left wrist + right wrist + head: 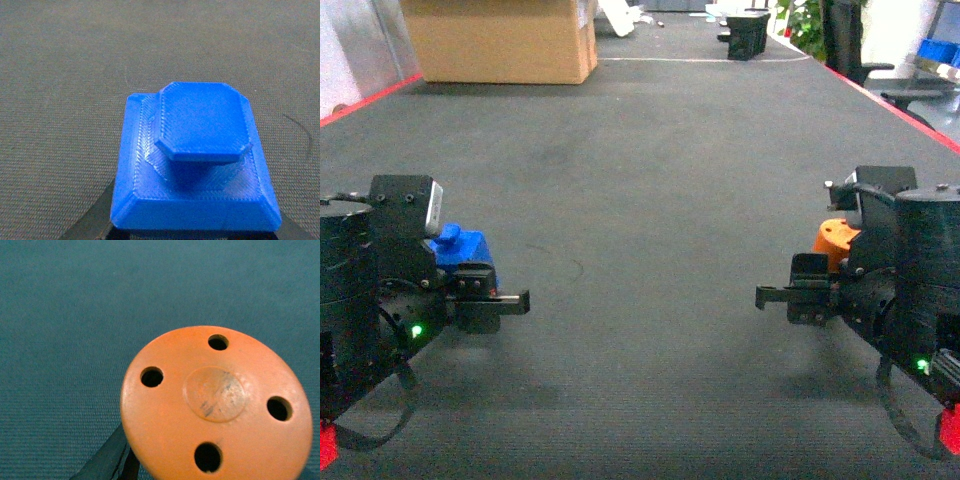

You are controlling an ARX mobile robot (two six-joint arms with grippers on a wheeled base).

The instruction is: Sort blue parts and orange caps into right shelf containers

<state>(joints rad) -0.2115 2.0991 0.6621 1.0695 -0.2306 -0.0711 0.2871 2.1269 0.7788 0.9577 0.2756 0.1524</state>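
Near the worktop's (650, 200) front edge, a ridged blue part (195, 165) is gripped by the left hand (480, 285). A smooth round orange cap (215, 405), pierced with four holes, is clamped in the right hand (810, 285).

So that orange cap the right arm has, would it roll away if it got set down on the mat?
The orange cap shows a flat round face with four holes, so set face-down it would probably sit still. Laid on its curved side it could roll. It looks like rigid plastic, so the right tool is unlikely to deform it, and the ribbed mat should limit sliding.
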